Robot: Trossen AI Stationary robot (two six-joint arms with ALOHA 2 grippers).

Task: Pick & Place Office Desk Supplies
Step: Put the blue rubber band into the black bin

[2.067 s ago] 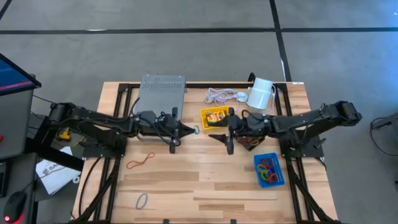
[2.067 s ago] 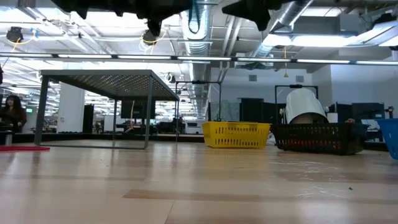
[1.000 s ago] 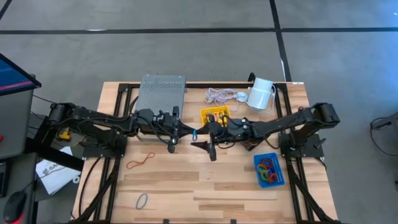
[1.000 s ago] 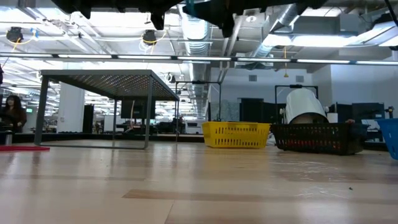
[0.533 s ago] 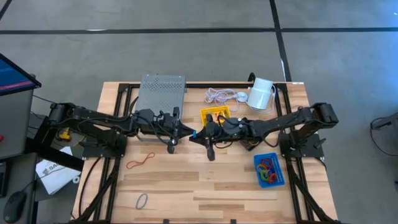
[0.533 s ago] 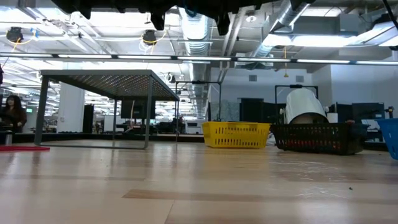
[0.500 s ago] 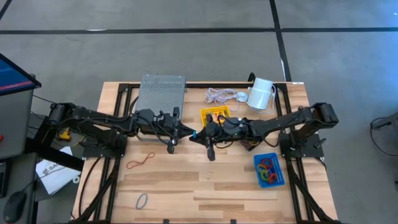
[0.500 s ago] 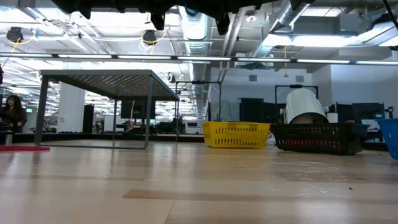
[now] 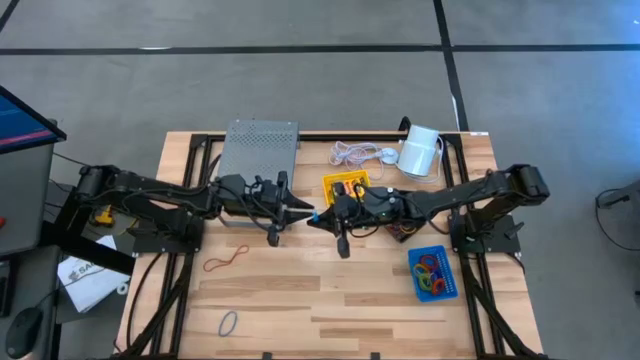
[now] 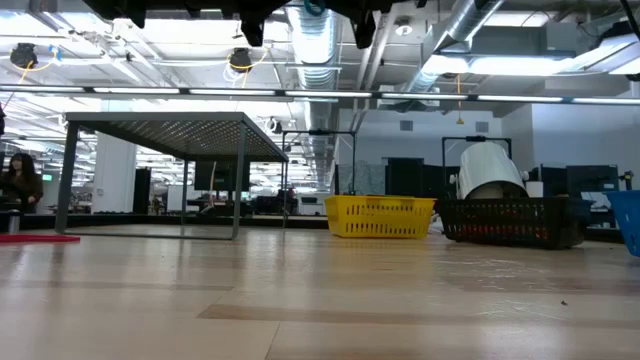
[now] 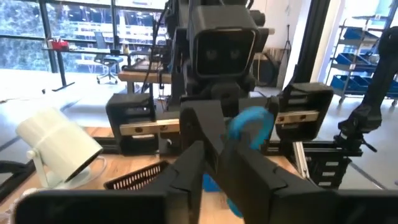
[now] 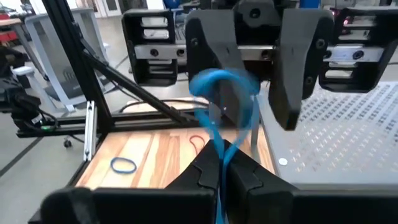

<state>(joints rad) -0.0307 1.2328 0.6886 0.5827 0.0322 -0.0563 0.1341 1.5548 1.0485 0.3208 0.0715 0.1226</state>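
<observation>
Two claws meet tip to tip above the middle of my worktop (image 9: 300, 300). My right claw (image 12: 222, 163) is pinched closed on the blue rubber band (image 12: 224, 99), held in the air. My left claw (image 11: 214, 165) facing it has its fingers parted, the band between them.

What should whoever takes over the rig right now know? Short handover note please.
Right gripper: shut on the blue rubber band, mid-air at table centre.
Left gripper: facing it, fingers apart, band looks released.
Blue tray front right holds several bands; yellow tray holds crayon boxes; black mesh tray is beside it.
Left: drop this band; red band and blue-grey band lie loose, front left.
</observation>
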